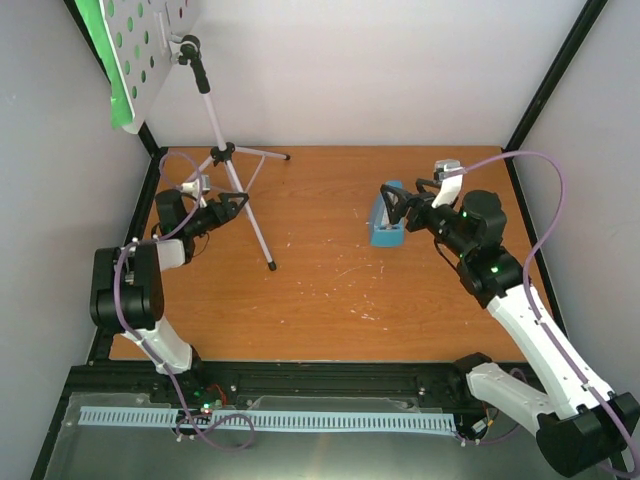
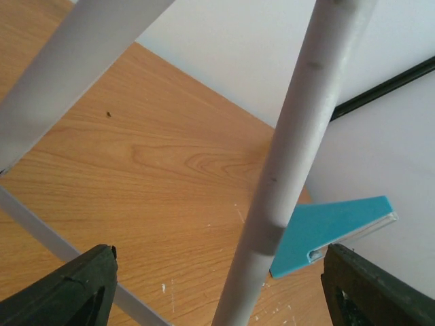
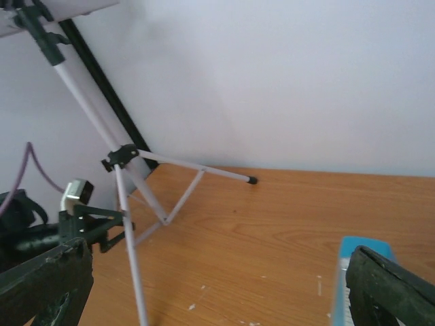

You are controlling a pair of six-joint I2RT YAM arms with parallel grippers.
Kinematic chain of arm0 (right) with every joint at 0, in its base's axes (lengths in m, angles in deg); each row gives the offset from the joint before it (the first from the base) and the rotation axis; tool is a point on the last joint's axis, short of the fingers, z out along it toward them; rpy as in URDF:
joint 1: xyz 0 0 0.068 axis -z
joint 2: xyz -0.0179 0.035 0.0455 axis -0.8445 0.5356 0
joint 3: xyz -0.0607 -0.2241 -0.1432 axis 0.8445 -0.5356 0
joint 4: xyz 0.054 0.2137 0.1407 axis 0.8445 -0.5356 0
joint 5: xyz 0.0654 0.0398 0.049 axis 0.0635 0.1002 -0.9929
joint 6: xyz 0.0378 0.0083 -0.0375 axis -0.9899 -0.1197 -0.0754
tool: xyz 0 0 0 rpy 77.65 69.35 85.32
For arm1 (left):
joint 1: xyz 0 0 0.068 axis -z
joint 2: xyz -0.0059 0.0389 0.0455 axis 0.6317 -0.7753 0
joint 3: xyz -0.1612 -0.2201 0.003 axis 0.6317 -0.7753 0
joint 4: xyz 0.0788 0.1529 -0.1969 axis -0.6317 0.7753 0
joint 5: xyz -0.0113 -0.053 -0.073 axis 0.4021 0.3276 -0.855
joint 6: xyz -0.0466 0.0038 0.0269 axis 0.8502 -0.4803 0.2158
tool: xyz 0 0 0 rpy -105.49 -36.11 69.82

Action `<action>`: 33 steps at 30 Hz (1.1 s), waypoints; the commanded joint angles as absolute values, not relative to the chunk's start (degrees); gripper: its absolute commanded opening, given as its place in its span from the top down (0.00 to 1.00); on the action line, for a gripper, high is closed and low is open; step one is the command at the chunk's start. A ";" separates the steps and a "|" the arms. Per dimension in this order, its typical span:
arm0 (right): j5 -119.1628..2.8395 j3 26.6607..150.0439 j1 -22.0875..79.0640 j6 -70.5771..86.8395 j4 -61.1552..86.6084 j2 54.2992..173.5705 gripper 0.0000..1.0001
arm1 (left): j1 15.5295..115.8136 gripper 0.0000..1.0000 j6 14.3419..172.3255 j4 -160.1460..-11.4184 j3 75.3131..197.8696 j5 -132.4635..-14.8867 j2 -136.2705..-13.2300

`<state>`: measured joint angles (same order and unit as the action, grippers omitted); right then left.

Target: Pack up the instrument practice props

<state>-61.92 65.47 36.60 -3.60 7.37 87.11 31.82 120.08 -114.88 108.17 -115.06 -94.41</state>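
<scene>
**Two arms reaching for a music stand and a metronome on a walled bench**

At far left, a white wall and a black frame post (image 1: 150, 140) run close along the bench (image 1: 330, 290) edge. High in that corner the stand (image 1: 212, 110) carries its perforated tray (image 1: 155, 45), tilted, with a green page (image 1: 100, 35) behind it, hard against the wall. The stand is upright on the far-left part of the bench. One foot points to the back wall and one to the bench's middle.

The left hand (image 1: 238, 205) sits low among the legs. Its fingers (image 2: 61, 292) are apart, with one stand tube passing between them and a gap on either side. A thinner brace crosses just beside the left finger. The left arm is folded tight against the wall.

A wide stretch of scuffed wood separates the stand's nearest foot from the blue metronome (image 1: 380, 232), which stands right of centre.

The right hand (image 1: 393, 208) is at the metronome with its fingers spread wide. In the wrist view the blue edge lies just beside one finger, apparently ungripped. A purple cable (image 1: 560, 200) loops above this arm.

At far right, a second post (image 1: 548, 90) and wall close the bench. A pale blue slotted strip (image 1: 300, 420) runs along the near edge.
</scene>
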 commanded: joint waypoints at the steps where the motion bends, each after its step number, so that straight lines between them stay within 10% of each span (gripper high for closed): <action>1: -67.50 66.35 36.87 -5.43 8.58 89.72 0.00 | 31.57 0.21 124.57 -129.38 109.22 -119.69 -96.47; 19: -77.87 74.25 36.89 -4.39 10.15 101.62 0.00 | 33.91 0.98 114.71 -120.60 115.94 -120.88 -98.99; 33: -74.87 66.37 36.82 -1.07 10.62 95.70 0.00 | 41.70 1.00 113.52 -106.08 99.06 -96.24 -72.43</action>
<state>-75.97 69.45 36.64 -2.00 9.27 98.11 35.88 112.12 -111.60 102.42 -107.81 -82.85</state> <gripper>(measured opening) 0.999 0.132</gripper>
